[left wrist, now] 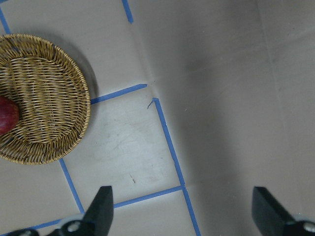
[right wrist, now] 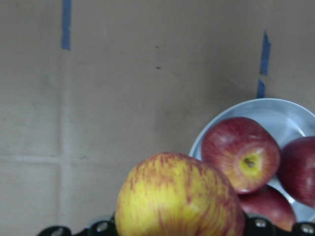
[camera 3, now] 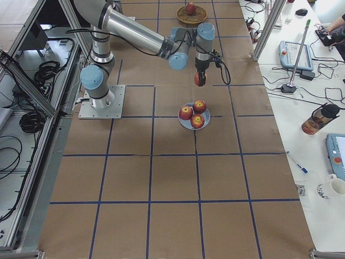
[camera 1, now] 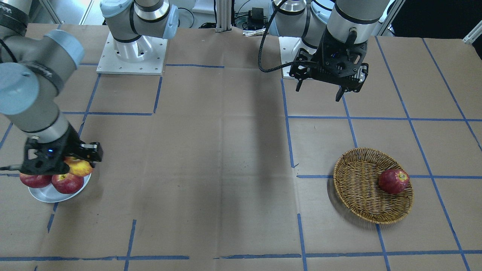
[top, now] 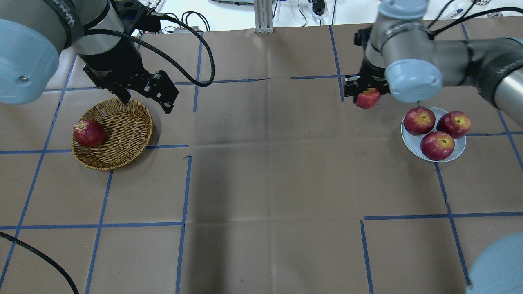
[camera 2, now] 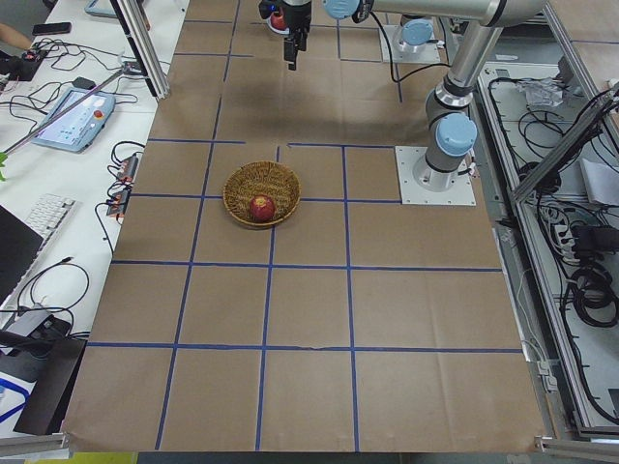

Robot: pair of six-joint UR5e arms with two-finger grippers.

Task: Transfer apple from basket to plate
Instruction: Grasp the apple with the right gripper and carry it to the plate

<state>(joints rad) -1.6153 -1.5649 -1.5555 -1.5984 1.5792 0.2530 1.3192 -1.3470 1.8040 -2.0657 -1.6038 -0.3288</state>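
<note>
My right gripper (top: 365,93) is shut on the pinkish-red, yellow-streaked apple (top: 368,99) and holds it in the air just left of the pale plate (top: 410,142). The right wrist view shows this apple (right wrist: 179,196) close up, with the plate (right wrist: 275,109) beyond it. In the front view the gripper (camera 1: 69,162) and the apple (camera 1: 81,168) hang over the plate's (camera 1: 47,195) edge. The wicker basket (top: 124,132) stands at the left. My left gripper (top: 145,100) is open and empty high above the table, beside the basket; it also shows in the left wrist view (left wrist: 183,201).
Three dark red apples (top: 437,145) lie on the plate. One dark red apple (top: 89,133) lies in the basket (camera 1: 359,188). Brown paper with blue tape lines covers the table. The arm bases stand at the robot's edge.
</note>
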